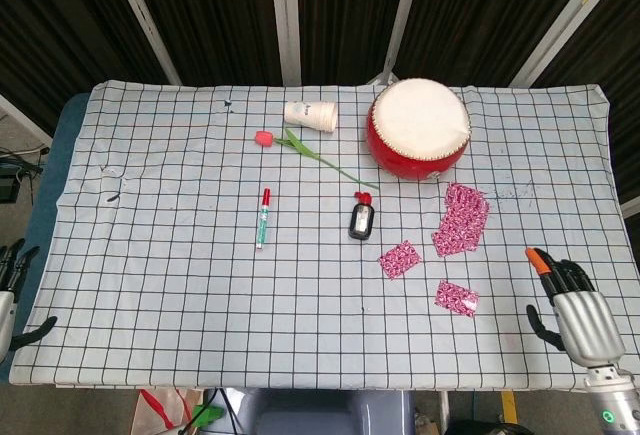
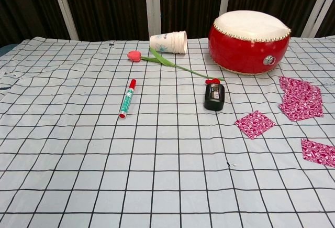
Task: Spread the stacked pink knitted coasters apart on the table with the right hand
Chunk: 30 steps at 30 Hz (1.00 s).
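right hand [image 1: 578,307]: fingers apart, empty | overlapped pink knitted coasters [image 1: 461,219]: forward-left of fingers, long axis running away from them | left hand [image 1: 10,295]: far across worktop, state unclear

A white cloth [image 1: 160,245] ruled in black squares lay under pink-and-white knitted coasters [image 1: 462,218], a red drum [image 1: 418,130] with a white head, a green-and-red marker [image 1: 263,218] and a black bottle [image 1: 361,221].
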Each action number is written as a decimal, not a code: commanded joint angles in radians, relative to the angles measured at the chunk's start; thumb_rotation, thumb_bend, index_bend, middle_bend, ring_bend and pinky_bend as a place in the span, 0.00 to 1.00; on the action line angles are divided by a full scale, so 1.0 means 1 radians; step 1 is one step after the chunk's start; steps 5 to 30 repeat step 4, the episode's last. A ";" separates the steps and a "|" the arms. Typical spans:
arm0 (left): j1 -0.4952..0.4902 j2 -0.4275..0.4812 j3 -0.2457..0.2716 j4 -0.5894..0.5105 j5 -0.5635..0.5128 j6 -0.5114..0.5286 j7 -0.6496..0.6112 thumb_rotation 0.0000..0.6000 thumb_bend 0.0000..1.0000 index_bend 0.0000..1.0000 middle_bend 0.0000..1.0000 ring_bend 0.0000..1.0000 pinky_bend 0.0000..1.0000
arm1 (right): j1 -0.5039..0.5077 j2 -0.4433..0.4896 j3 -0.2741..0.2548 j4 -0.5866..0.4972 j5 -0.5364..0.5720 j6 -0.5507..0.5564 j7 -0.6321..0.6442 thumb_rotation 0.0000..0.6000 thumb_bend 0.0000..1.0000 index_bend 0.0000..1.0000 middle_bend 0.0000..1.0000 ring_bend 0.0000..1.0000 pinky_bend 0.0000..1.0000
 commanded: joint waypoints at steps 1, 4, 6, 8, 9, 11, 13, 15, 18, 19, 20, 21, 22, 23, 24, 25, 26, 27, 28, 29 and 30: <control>0.001 0.000 -0.001 0.004 0.003 0.004 -0.006 1.00 0.25 0.11 0.00 0.00 0.02 | -0.037 -0.001 0.005 0.039 -0.026 0.040 0.016 1.00 0.47 0.00 0.11 0.18 0.14; 0.002 -0.001 -0.004 0.011 0.006 0.011 -0.014 1.00 0.25 0.11 0.00 0.00 0.02 | -0.051 -0.003 0.020 0.044 -0.024 0.053 0.001 1.00 0.47 0.00 0.11 0.18 0.14; 0.002 -0.001 -0.004 0.011 0.006 0.011 -0.014 1.00 0.25 0.11 0.00 0.00 0.02 | -0.051 -0.003 0.020 0.044 -0.024 0.053 0.001 1.00 0.47 0.00 0.11 0.18 0.14; 0.002 -0.001 -0.004 0.011 0.006 0.011 -0.014 1.00 0.25 0.11 0.00 0.00 0.02 | -0.051 -0.003 0.020 0.044 -0.024 0.053 0.001 1.00 0.47 0.00 0.11 0.18 0.14; 0.002 -0.001 -0.004 0.011 0.006 0.011 -0.014 1.00 0.25 0.11 0.00 0.00 0.02 | -0.051 -0.003 0.020 0.044 -0.024 0.053 0.001 1.00 0.47 0.00 0.11 0.18 0.14; 0.002 -0.001 -0.004 0.011 0.006 0.011 -0.014 1.00 0.25 0.11 0.00 0.00 0.02 | -0.051 -0.003 0.020 0.044 -0.024 0.053 0.001 1.00 0.47 0.00 0.11 0.18 0.14; 0.002 -0.001 -0.004 0.011 0.006 0.011 -0.014 1.00 0.25 0.11 0.00 0.00 0.02 | -0.051 -0.003 0.020 0.044 -0.024 0.053 0.001 1.00 0.47 0.00 0.11 0.18 0.14; 0.002 -0.001 -0.004 0.011 0.006 0.011 -0.014 1.00 0.25 0.11 0.00 0.00 0.02 | -0.051 -0.003 0.020 0.044 -0.024 0.053 0.001 1.00 0.47 0.00 0.11 0.18 0.14; 0.002 -0.001 -0.004 0.011 0.006 0.011 -0.014 1.00 0.25 0.11 0.00 0.00 0.02 | -0.051 -0.003 0.020 0.044 -0.024 0.053 0.001 1.00 0.47 0.00 0.11 0.18 0.14; 0.002 -0.001 -0.004 0.011 0.006 0.011 -0.014 1.00 0.25 0.11 0.00 0.00 0.02 | -0.051 -0.003 0.020 0.044 -0.024 0.053 0.001 1.00 0.47 0.00 0.11 0.18 0.14; 0.002 -0.001 -0.004 0.011 0.006 0.011 -0.014 1.00 0.25 0.11 0.00 0.00 0.02 | -0.051 -0.003 0.020 0.044 -0.024 0.053 0.001 1.00 0.47 0.00 0.11 0.18 0.14; 0.002 -0.001 -0.004 0.011 0.006 0.011 -0.014 1.00 0.25 0.11 0.00 0.00 0.02 | -0.051 -0.003 0.020 0.044 -0.024 0.053 0.001 1.00 0.47 0.00 0.11 0.18 0.14; 0.002 -0.001 -0.004 0.011 0.006 0.011 -0.014 1.00 0.25 0.11 0.00 0.00 0.02 | -0.051 -0.003 0.020 0.044 -0.024 0.053 0.001 1.00 0.47 0.00 0.11 0.18 0.14; 0.002 -0.001 -0.004 0.011 0.006 0.011 -0.014 1.00 0.25 0.11 0.00 0.00 0.02 | -0.051 -0.003 0.020 0.044 -0.024 0.053 0.001 1.00 0.47 0.00 0.11 0.18 0.14; 0.002 -0.001 -0.004 0.011 0.006 0.011 -0.014 1.00 0.25 0.11 0.00 0.00 0.02 | -0.051 -0.003 0.020 0.044 -0.024 0.053 0.001 1.00 0.47 0.00 0.11 0.18 0.14; 0.002 -0.001 -0.004 0.011 0.006 0.011 -0.014 1.00 0.25 0.11 0.00 0.00 0.02 | -0.051 -0.003 0.020 0.044 -0.024 0.053 0.001 1.00 0.47 0.00 0.11 0.18 0.14; 0.002 -0.001 -0.004 0.011 0.006 0.011 -0.014 1.00 0.25 0.11 0.00 0.00 0.02 | -0.051 -0.003 0.020 0.044 -0.024 0.053 0.001 1.00 0.47 0.00 0.11 0.18 0.14; 0.002 -0.001 -0.004 0.011 0.006 0.011 -0.014 1.00 0.25 0.11 0.00 0.00 0.02 | -0.051 -0.003 0.020 0.044 -0.024 0.053 0.001 1.00 0.47 0.00 0.11 0.18 0.14; 0.002 -0.001 -0.004 0.011 0.006 0.011 -0.014 1.00 0.25 0.11 0.00 0.00 0.02 | -0.051 -0.003 0.020 0.044 -0.024 0.053 0.001 1.00 0.47 0.00 0.11 0.18 0.14; 0.002 -0.001 -0.004 0.011 0.006 0.011 -0.014 1.00 0.25 0.11 0.00 0.00 0.02 | -0.051 -0.003 0.020 0.044 -0.024 0.053 0.001 1.00 0.47 0.00 0.11 0.18 0.14; 0.002 -0.001 -0.004 0.011 0.006 0.011 -0.014 1.00 0.25 0.11 0.00 0.00 0.02 | -0.051 -0.003 0.020 0.044 -0.024 0.053 0.001 1.00 0.47 0.00 0.11 0.18 0.14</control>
